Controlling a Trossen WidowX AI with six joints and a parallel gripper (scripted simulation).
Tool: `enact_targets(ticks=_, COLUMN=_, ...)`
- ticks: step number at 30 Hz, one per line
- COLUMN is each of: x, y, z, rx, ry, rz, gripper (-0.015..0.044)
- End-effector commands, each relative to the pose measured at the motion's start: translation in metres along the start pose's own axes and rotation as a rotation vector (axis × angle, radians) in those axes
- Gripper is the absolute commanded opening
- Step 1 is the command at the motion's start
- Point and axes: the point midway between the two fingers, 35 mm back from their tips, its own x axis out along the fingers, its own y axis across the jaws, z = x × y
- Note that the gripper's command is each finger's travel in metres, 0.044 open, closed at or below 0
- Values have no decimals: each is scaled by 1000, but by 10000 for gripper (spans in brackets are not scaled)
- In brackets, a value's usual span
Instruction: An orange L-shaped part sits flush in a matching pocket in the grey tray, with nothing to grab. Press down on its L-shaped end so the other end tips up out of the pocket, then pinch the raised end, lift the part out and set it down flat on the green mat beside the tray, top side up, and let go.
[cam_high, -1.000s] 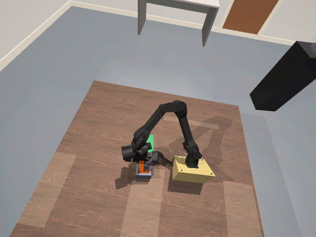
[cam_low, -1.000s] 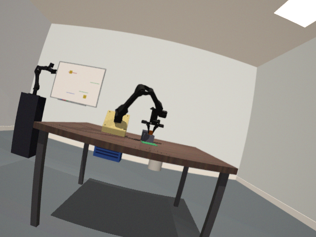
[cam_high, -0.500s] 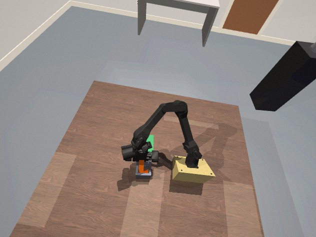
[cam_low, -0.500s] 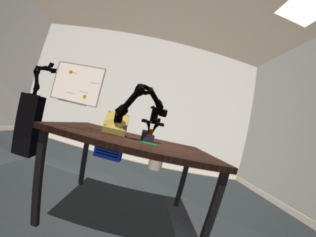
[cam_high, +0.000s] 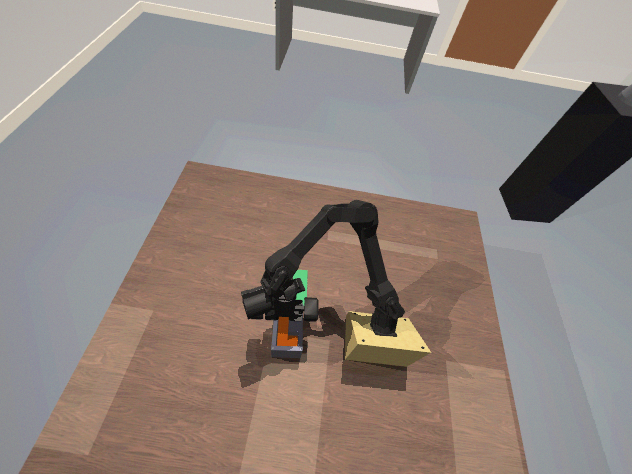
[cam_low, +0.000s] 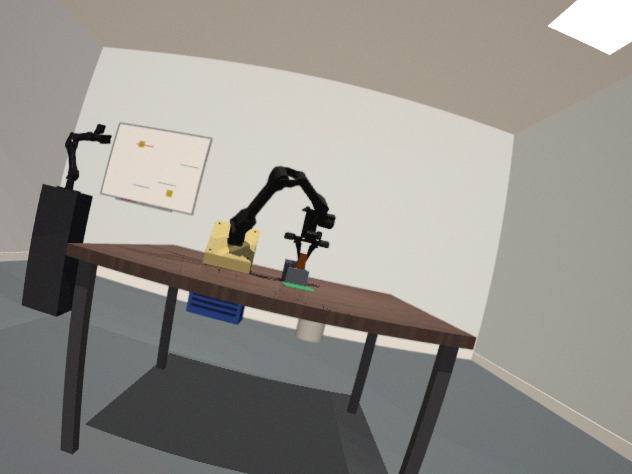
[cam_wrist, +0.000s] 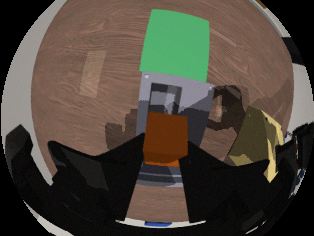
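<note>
The orange L-shaped part (cam_high: 282, 330) (cam_low: 301, 262) (cam_wrist: 167, 131) is tilted, with one end raised above the grey tray (cam_high: 286, 352) (cam_low: 296, 276) (cam_wrist: 194, 87). Its L-shaped end is low, within the tray's outline in the top view. Whether that end touches the tray is hidden. My gripper (cam_high: 285, 313) (cam_low: 302, 257) (cam_wrist: 162, 139) is over the tray, shut on the part's raised end, with a finger on each side. The green mat (cam_high: 302, 277) (cam_low: 298, 286) (cam_wrist: 177, 45) lies flat beside the tray, partly behind the arm in the top view.
The yellow base block (cam_high: 385, 351) (cam_low: 224, 261) (cam_wrist: 252, 135) carries the arm and stands to one side of the tray on the wooden table (cam_high: 193, 244) (cam_low: 357, 298). The tray's walls surround the part's lower end.
</note>
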Motion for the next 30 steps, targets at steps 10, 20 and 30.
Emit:
enact_targets(ticks=10, x=-23, y=1, z=-2, rx=2, ry=8, rz=3, gripper=0)
enact_targets(ticks=20, x=-39, y=0, z=-2, rx=2, ry=9, rz=3, gripper=0)
enact_targets(ticks=30, x=-53, y=0, z=-2, rx=1, ry=9, rz=3, gripper=0)
